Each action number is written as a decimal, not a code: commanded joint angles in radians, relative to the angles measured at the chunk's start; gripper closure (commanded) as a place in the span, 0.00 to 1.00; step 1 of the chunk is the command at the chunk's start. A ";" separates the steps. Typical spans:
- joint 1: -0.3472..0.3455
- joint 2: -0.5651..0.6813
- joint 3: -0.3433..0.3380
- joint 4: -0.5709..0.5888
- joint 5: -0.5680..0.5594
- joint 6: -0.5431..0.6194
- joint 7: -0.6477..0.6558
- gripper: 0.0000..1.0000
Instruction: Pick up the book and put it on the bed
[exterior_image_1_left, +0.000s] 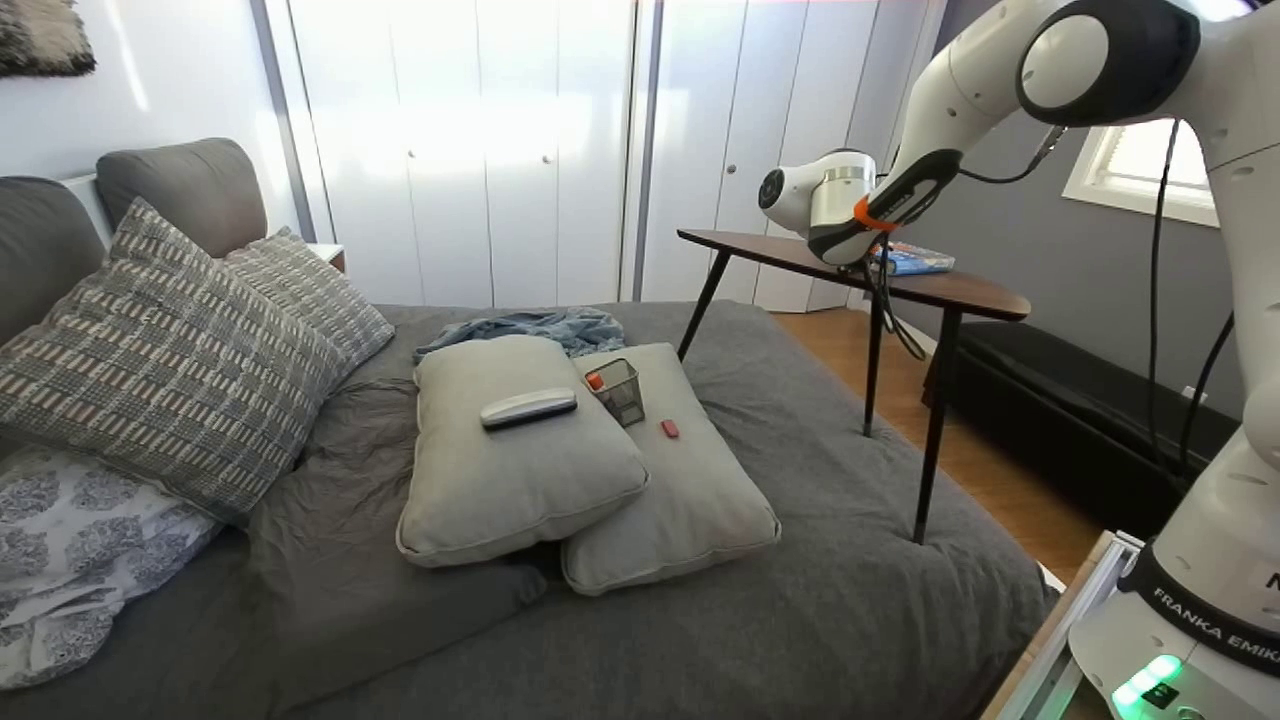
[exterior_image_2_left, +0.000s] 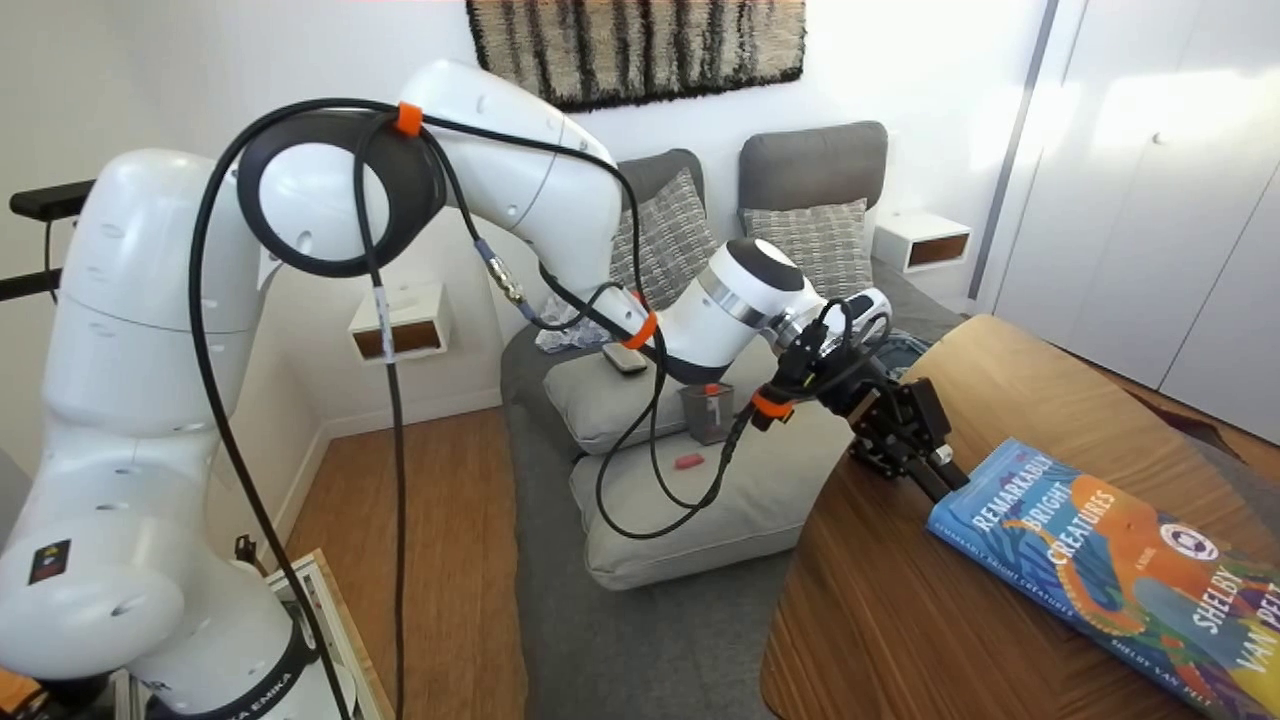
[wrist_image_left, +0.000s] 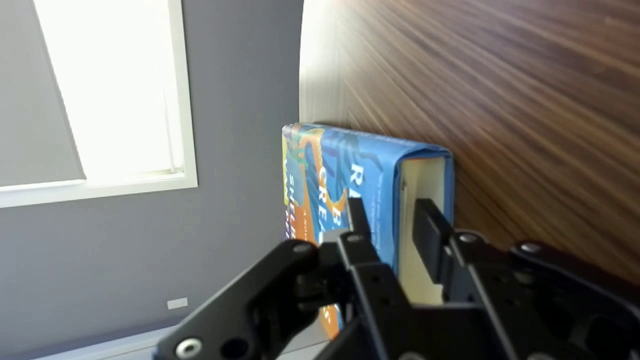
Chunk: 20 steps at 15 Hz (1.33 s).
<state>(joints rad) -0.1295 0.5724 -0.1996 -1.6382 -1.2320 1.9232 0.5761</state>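
The book (exterior_image_2_left: 1110, 560), with a blue, orange and multicoloured cover, lies flat on the dark wooden table (exterior_image_2_left: 900, 620). It also shows in an exterior view (exterior_image_1_left: 918, 260) and in the wrist view (wrist_image_left: 370, 145), where its pale page edge faces the gripper. My gripper (wrist_image_left: 392, 222) is open, with a moderate gap between its fingers, at the near end of the book. One finger overlaps the cover and the other the page edge; contact cannot be told. The gripper (exterior_image_2_left: 950, 482) is empty. The bed (exterior_image_1_left: 800, 620) with a dark grey duvet stands beside and below the table.
Two beige cushions (exterior_image_1_left: 530, 470) lie on the bed, bearing a silver-black case (exterior_image_1_left: 528, 408), a mesh cup (exterior_image_1_left: 622, 392) and a small red object (exterior_image_1_left: 669, 428). A blue cloth (exterior_image_1_left: 590, 325) lies behind them. A black bench (exterior_image_1_left: 1060, 390) stands beyond the table.
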 joint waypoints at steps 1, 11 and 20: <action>0.000 0.019 0.003 0.024 -0.020 -0.024 -0.015 0.99; 0.072 -0.096 0.051 -0.133 -0.128 0.026 0.006 0.99; 0.146 -0.239 0.158 -0.315 -0.204 0.032 0.001 0.99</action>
<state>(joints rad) 0.0093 0.4112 -0.0643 -1.8674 -1.3915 1.9354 0.5769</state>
